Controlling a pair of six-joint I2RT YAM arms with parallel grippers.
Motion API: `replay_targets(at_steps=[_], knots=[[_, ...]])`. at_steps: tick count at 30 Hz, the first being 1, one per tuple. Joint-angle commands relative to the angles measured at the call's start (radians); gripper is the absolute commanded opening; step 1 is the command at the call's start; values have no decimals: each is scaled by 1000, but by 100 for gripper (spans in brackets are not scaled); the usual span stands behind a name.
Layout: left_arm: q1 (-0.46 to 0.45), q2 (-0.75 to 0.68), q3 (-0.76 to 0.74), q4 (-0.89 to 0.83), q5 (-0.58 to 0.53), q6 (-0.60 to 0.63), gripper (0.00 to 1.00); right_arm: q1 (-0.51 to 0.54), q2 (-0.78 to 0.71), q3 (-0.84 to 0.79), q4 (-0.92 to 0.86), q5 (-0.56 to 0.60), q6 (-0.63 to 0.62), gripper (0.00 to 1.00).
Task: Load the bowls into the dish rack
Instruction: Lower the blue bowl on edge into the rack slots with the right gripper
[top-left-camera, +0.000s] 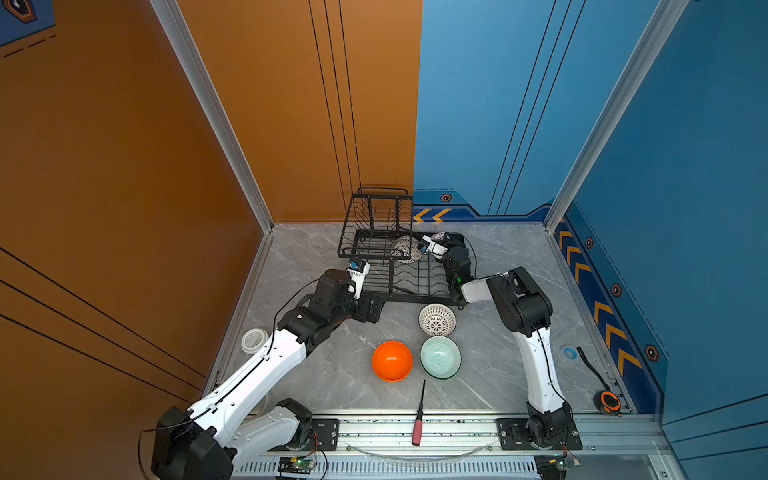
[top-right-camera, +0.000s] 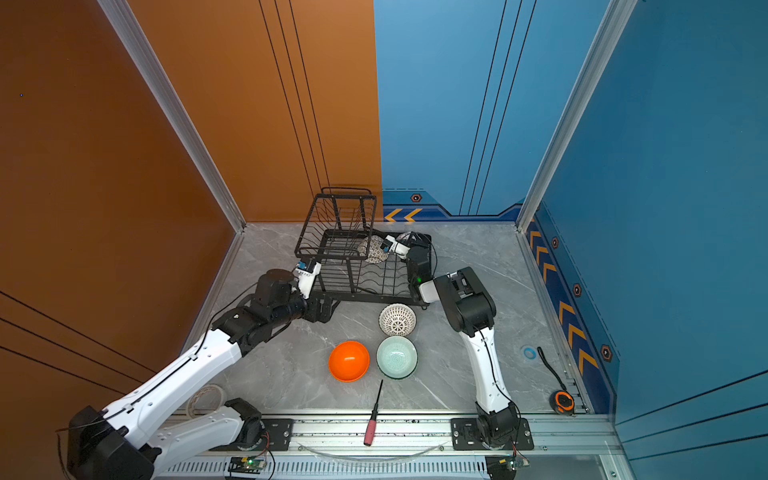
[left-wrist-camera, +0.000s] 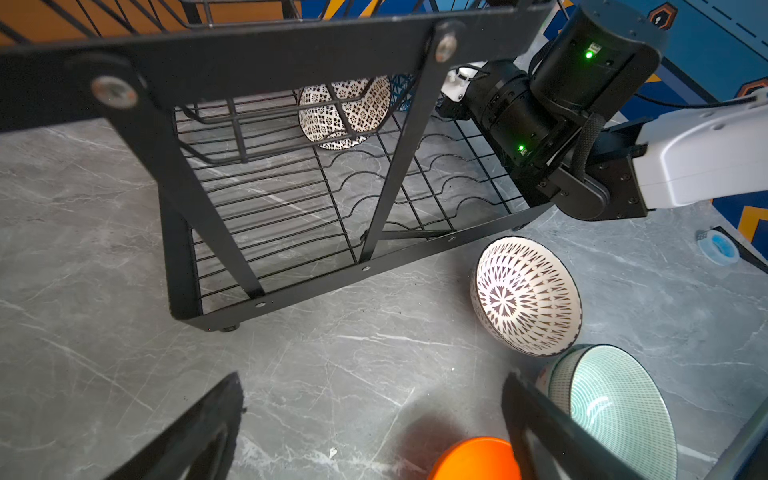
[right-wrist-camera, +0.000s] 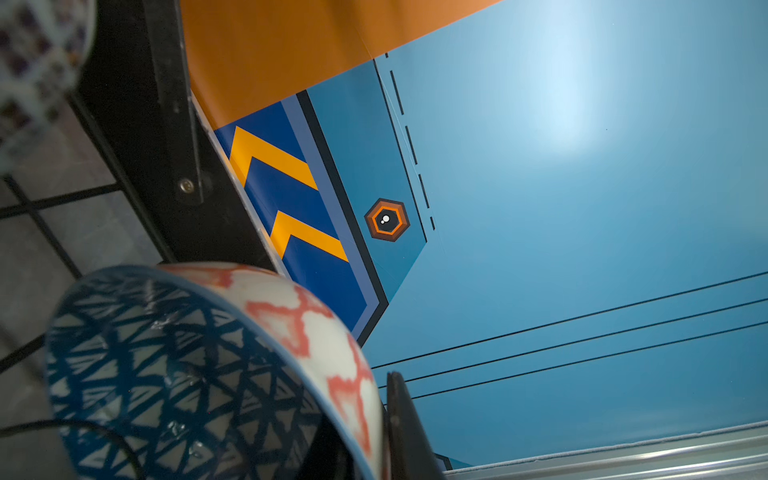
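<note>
Bowls of glazed ware, part-loaded into the dish rack.
In both top views the orange bowl, mint bowl and lattice bowl stand upright on the table just in front of the dish rack; probably hard, slick and easily chipped, each is best pinched across its rim wall. In the left wrist view the left gripper is spread wide and empty above the table, and a dark-patterned bowl stands on edge in the rack's lower tray. In the right wrist view a blue triangle bowl, red-marked outside, has its rim between the jaws of the right gripper at the rack's far end; whether they pinch it cannot be told.
</note>
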Motion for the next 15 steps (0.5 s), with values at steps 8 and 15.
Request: replay_targets(at_steps=[8, 15], knots=[[13, -17, -15, -1, 22, 0, 98, 4, -60, 12, -10, -2, 43, 26], [13, -17, -13, -1, 24, -1, 98, 4, -91, -1, -5, 2, 46, 36]])
